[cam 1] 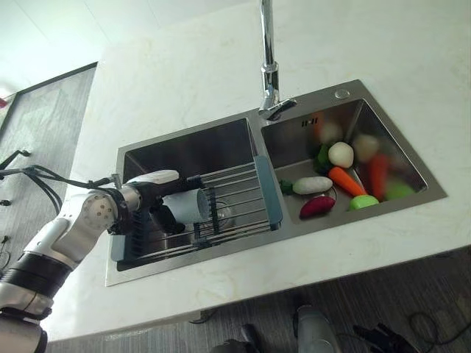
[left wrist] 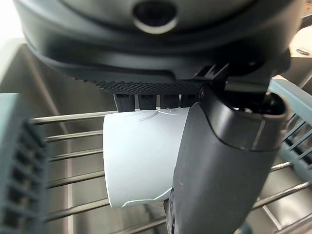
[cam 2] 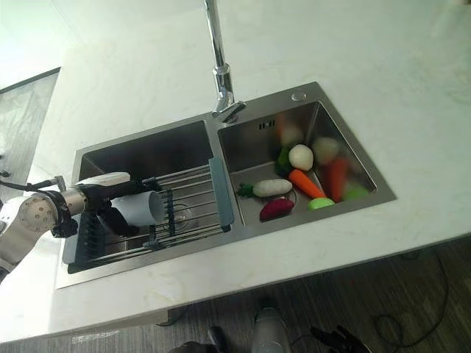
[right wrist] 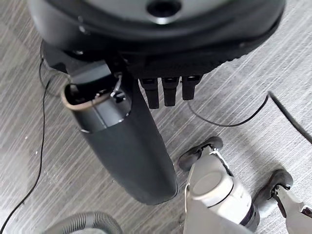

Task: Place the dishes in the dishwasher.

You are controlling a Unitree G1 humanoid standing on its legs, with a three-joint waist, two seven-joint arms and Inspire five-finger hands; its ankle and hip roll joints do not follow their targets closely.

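A white cup lies on its side in my left hand, its mouth facing the right basin. In the left wrist view the fingers curl over the cup and the thumb crosses its front. The cup hangs just above the wire rack, which spans the left basin of the steel sink. My right hand hangs over the wood-grain floor with straight fingers and holds nothing.
The rack has grey-blue end pieces. Toy vegetables lie in the right basin, among them a carrot, a white radish and a purple root. A chrome tap rises behind the divider. Pale worktop surrounds the sink.
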